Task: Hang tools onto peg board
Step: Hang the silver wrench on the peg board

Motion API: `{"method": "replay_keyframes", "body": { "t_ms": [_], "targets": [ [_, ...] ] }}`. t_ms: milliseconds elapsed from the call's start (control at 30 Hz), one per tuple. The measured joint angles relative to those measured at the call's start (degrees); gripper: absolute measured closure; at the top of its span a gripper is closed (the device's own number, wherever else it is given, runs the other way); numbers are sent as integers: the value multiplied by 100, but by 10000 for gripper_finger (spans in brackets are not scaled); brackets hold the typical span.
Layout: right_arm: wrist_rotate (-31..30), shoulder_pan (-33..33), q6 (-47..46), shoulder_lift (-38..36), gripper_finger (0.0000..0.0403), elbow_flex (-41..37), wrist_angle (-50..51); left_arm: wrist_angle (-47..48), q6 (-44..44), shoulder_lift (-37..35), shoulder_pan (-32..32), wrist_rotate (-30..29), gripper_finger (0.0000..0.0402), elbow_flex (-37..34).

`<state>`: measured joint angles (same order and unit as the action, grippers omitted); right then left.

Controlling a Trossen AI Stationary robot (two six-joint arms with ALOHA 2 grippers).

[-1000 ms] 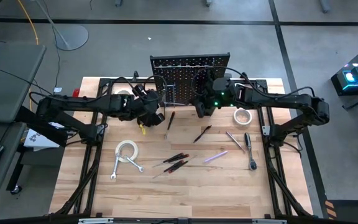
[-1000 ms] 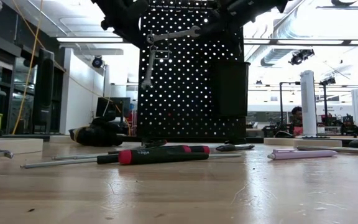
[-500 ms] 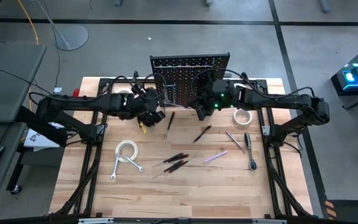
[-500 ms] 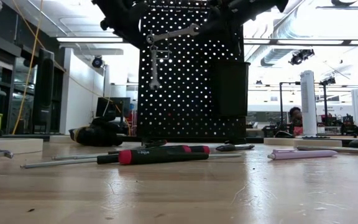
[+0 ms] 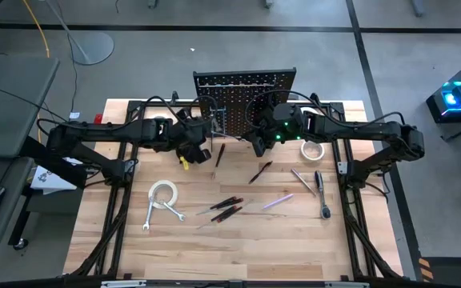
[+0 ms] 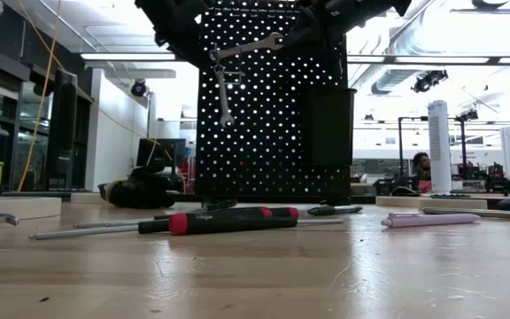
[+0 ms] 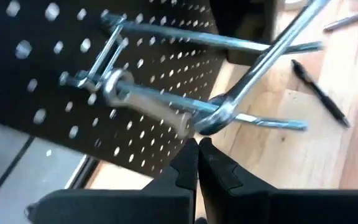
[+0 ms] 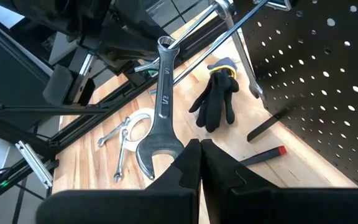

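"Settling at last," says the first observer. "The slim wrench (image 6: pixel 224 96), upper middle of the low view, was tilted and swinging a second ago. Now it hangs straight down from its hook on the peg board (image 6: pixel 264 151)."

"So that one counts as hung," replies the second. "And the left gripper (image 5: pixel 201 138)?"

"Its fingers are together and empty, just beside that wrench, left of the board in the high view."

"The right gripper (image 5: pixel 256 138)?"

"Fingers together too, at the board's front. The bigger wrench (image 6: pixel 248 46) slants in front of the board's upper part toward it, having barely moved. Whether it is pinched cannot be told."

"Much left?"

"Plenty. On the worktop (image 5: pixel 214 256), lower centre of the high view, lie a tape roll (image 5: pixel 163 194), red-handled screwdrivers (image 5: pixel 226 206), the purple one (image 5: pixel 278 201) and the ratchet (image 5: pixel 322 196). Likely the bigger wrench gets hooked next."
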<state>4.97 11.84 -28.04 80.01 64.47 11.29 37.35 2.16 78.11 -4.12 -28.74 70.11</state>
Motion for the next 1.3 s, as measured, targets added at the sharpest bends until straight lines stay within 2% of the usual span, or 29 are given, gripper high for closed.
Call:
{"method": "replay_keyframes", "body": {
  "t_ms": [200, 733, 1300],
  "targets": [
    [-1, 0, -3, 0, 403, 0, 0, -426, -381, -7, -4, 193, 401, 0],
    [502, -106, -217, -3, 403, -2, -191, -349, -496, -11, -4, 168, 401, 0],
    [534, -492, -456, -4, 403, -2, -323, -317, -542, -15, -2, 102, 401, 0]
  ]
}}
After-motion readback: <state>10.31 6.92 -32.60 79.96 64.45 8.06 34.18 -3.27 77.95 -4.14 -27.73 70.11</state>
